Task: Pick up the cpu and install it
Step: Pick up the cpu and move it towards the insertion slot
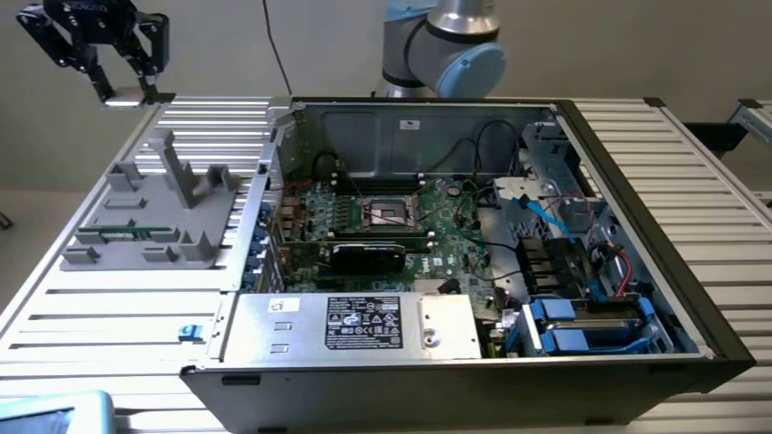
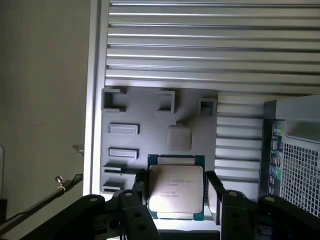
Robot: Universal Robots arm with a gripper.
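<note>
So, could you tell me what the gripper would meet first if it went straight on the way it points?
Probably the grey moulded holder tray on the slatted metal table. The gripper, closed on the small silver-topped square cpu, points down at the tray, though depth is unclear.

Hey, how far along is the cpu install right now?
Done: pickup. The tool is closed on the cpu, held above the grey parts holder. In hand: the cpu, high at the exterior view's left, outside the computer case. Left: installing it; the motherboard socket looks unfilled.
</note>
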